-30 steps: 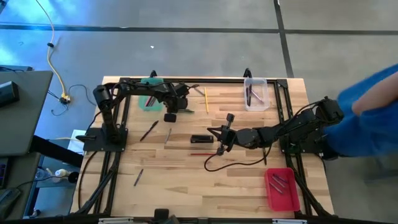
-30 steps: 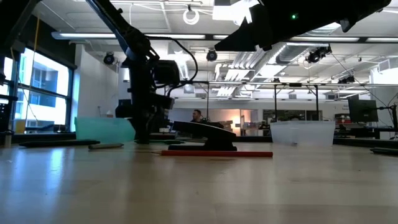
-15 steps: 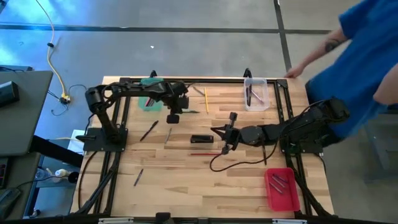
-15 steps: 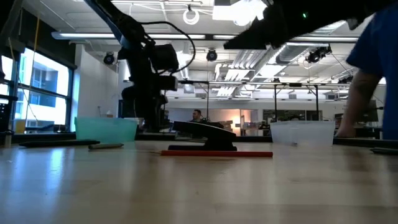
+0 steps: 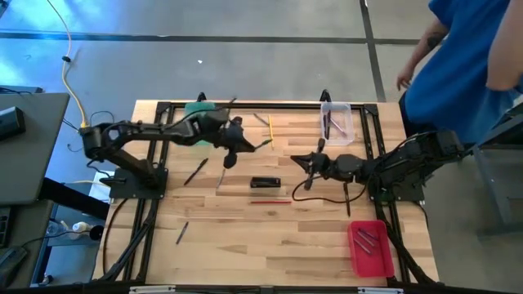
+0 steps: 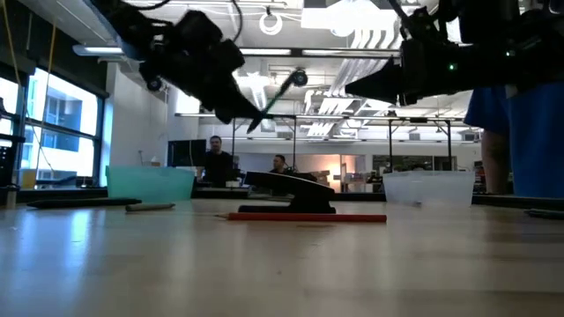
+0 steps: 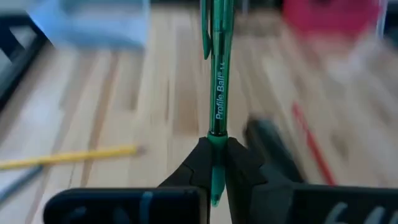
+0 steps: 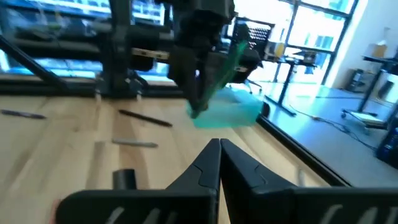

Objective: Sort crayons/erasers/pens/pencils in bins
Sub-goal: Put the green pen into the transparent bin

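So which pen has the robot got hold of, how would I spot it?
Start at the green bin at the table's far edge. Just beside it hangs the left hand, shut on a green pen. It is the only pen lifted off the wood; it is translucent green with white lettering, while the others are dark and lie flat.

Right gripper (image 8: 219, 152): fingers pressed together, nothing held, raised above the wooden table (image 8: 74, 155). Beyond it, the left gripper (image 8: 198, 111) is seen clamped on a green pen (image 8: 219, 79), tilted. Green bin (image 8: 227, 112) lies behind that gripper. Dark pens (image 8: 144, 117) lie on the table near it.
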`<state>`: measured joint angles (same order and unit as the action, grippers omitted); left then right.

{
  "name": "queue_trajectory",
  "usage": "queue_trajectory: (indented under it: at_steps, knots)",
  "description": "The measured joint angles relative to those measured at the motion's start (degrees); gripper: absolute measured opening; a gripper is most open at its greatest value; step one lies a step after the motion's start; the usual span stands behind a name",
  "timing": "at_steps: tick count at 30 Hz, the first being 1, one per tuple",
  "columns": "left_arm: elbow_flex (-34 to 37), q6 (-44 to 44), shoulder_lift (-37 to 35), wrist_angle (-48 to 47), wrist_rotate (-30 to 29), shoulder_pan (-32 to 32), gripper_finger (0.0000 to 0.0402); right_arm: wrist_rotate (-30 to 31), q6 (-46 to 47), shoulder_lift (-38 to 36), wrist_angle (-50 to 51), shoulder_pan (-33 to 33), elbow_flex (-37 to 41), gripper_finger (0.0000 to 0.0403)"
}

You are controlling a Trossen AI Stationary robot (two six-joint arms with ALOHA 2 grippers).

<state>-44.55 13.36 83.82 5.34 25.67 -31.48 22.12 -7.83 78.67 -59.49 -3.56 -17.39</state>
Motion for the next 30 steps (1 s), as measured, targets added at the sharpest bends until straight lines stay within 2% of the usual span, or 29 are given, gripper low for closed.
queue_trajectory:
  at_steps: [6, 10, 15, 20, 24, 30]
  knots:
    - [10.4, -16.1, -3.2, 27.8, -0.8, 5.5, 0.0005, -3.8, 3.4, 0.1, -1.2, -0.1, -2.2, 0.0009]
    - [13.8, -24.0, -3.2, 40.4, -6.8, 10.6, 0.0004, -7.7, 6.3, 0.1, -1.1, -0.1, -5.4, 0.0043]
    - [13.9, -23.9, -3.1, 44.1, -11.4, 17.2, 0.0002, -9.8, 7.9, 1.0, 0.2, -2.1, -10.7, 0.0107]
    - [13.9, -25.2, -3.1, 45.6, -16.6, 20.6, 0.0002, -9.8, 6.7, 5.5, 0.5, -4.3, -16.7, 0.0154]
    - [13.9, -25.3, -3.1, 46.8, -17.3, 21.7, 0.0002, -9.7, 6.2, 8.7, 0.5, -4.9, -21.3, 0.0170]
    - [13.9, -25.2, -3.1, 47.9, -17.4, 22.7, 0.0002, -3.2, 4.9, 11.2, 0.6, -4.5, -24.9, 0.0169]
